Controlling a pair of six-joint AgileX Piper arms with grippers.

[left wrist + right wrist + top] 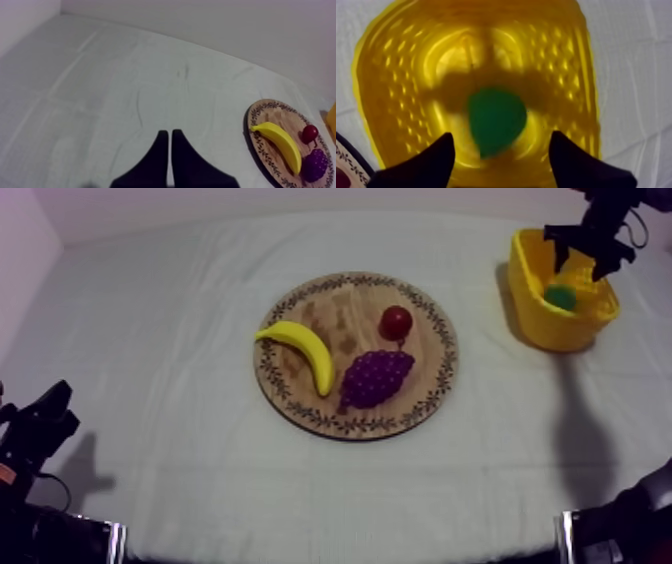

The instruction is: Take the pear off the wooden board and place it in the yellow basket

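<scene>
The green pear (561,296) lies inside the yellow basket (530,306) at the table's far right. My right gripper (583,254) hangs just above the basket with its fingers spread. From the right wrist view the pear (496,119) rests on the basket floor (401,90), and the open gripper (498,150) holds nothing between its fingers (433,160). My left gripper (42,423) rests low at the left; its fingers (159,160) lie together as a narrow wedge (169,134) over bare cloth.
The round wooden board (432,378) sits mid-table with a banana (304,351), purple grapes (375,377) and a small red fruit (396,321) on it. The board (260,117) with those fruits shows beyond the left fingers. Open cloth lies between board and basket.
</scene>
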